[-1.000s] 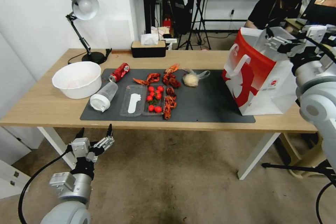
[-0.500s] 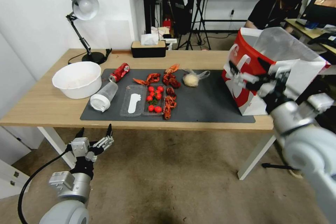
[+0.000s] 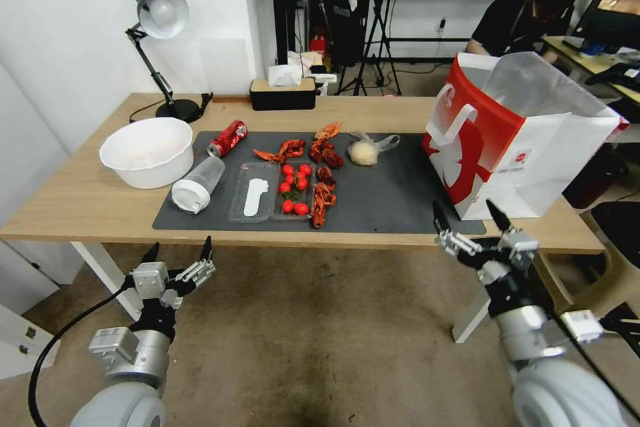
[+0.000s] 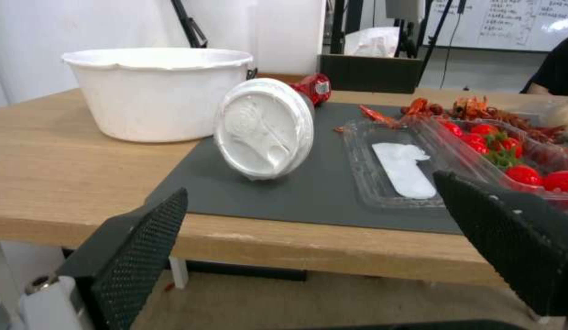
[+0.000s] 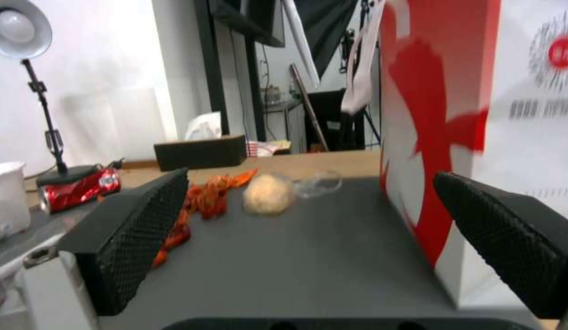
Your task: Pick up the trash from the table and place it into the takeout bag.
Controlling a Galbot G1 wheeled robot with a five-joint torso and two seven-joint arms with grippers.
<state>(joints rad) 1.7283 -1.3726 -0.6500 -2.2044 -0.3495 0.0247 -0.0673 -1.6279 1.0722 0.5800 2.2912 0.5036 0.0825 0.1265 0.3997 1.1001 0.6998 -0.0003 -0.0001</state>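
On the table (image 3: 87, 203), a frosted plastic cup (image 3: 198, 184) lies on its side at the mat's left end, its white lid (image 4: 264, 128) facing my left gripper. A dented red soda can (image 3: 227, 138) lies behind it. The clear bag with a beige lump (image 3: 365, 151) rests mid-mat, also visible from the right wrist (image 5: 269, 195). The red-and-white takeout bag (image 3: 520, 140) stands open at the right. My left gripper (image 3: 179, 253) is open in front of the table's front edge. My right gripper (image 3: 467, 217) is open at the front edge, before the bag.
A large white basin (image 3: 148, 150) sits at the left. A clear tray with cherry tomatoes (image 3: 293, 190) and red crayfish shells (image 3: 323, 173) lie mid-mat. A desk lamp (image 3: 160, 13) and a black tissue box (image 3: 283, 93) stand along the back edge.
My right arm has come down from above the takeout bag's mouth to the table's front edge, gripper open. The left arm has barely moved.
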